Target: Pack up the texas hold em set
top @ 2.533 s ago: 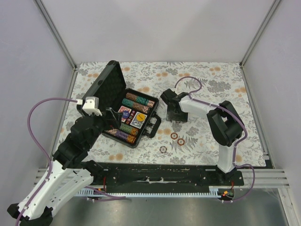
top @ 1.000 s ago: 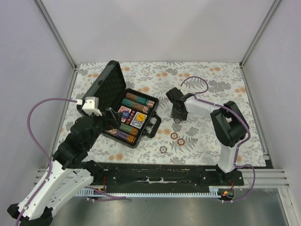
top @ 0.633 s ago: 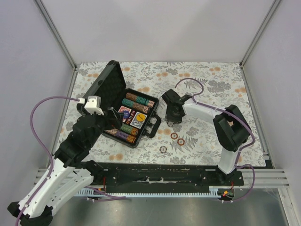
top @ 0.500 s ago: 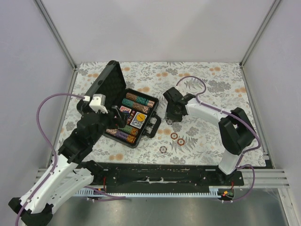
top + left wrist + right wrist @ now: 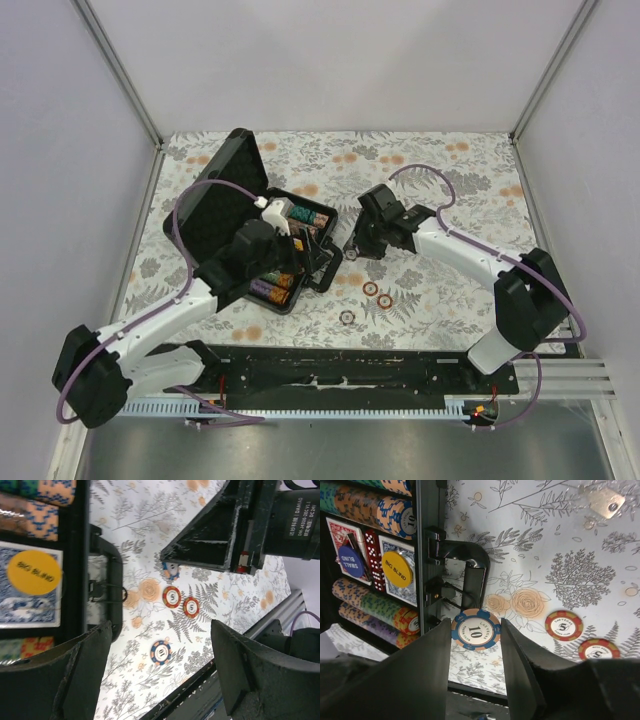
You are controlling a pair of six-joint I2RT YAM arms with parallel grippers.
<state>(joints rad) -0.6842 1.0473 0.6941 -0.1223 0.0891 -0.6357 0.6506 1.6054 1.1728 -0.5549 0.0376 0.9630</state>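
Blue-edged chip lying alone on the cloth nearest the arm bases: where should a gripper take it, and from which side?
Pinch the blue-edged chip across its rim, on two opposite edges, coming straight down from above. It lies flat and thin on the tablecloth, so only the edge offers purchase, and the two red chips lie apart from it, likely leaving room to close.

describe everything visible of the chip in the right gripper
A round orange poker chip, plastic-looking, with blue edge blocks and a white centre printed 10 and LAS VEGAS. It faces the wrist camera flat, its rim pinched on both sides by the right gripper, just outside the black case by its handle. It is held clear of the floral cloth.
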